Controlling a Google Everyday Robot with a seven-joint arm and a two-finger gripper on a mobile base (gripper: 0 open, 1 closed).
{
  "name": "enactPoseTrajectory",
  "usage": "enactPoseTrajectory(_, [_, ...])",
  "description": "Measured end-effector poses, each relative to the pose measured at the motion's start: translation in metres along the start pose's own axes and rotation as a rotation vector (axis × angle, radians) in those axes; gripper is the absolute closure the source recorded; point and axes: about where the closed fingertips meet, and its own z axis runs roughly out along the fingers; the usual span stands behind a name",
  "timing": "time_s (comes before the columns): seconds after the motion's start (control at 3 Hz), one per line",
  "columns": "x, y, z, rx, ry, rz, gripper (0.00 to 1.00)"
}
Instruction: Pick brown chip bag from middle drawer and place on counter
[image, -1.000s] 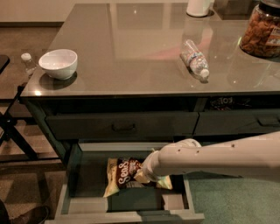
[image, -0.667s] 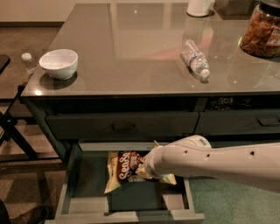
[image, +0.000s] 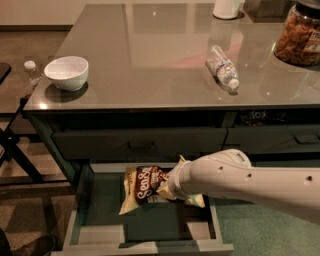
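Over the last second the crinkly brown chip bag with pale yellow ends (image: 144, 189) has risen a little from the wide, shallow grey-green middle drawer (image: 100, 220). It has also tipped, and one yellow corner now pokes up above the white arm (image: 250, 182). The pincer (image: 170, 190) sits at the bag's right end, hidden behind the arm's rounded wrist, so we cannot tell how wide it stands, but it has hold. The bag's shift shows that it is gripped and beginning to rise. We judge the pick under way and the placing not yet begun.

On the large glossy grey-brown surface (image: 150, 55), a white round bowl (image: 66, 72) sits by the near left corner. A clear plastic water bottle (image: 223, 67) lies on its side right of centre, and a clear jar of brown snacks (image: 299, 35) stands at the right edge. Directly above the bag are the closed drawer with a dark bar handle (image: 140, 145) and the surface's near edge. The bag will likely have to come outward before it can go up much further, and the stretch between bowl and bottle looks the easiest landing.
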Motion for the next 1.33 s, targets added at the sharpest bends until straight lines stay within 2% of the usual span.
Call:
enactPoseTrajectory(0.33, [-0.017,-0.006,-0.041,0.025,-0.029,0.016,1.0])
enactPoseTrajectory(0.67, [-0.038,-0.015,-0.086,0.06,-0.049,-0.007,1.0])
enactPoseTrajectory(1.0, [-0.039,-0.015,-0.088,0.058,-0.054,-0.011,1.0])
enactPoseTrajectory(1.33, [-0.039,-0.021,-0.119,0.103,-0.047,0.021,1.0])
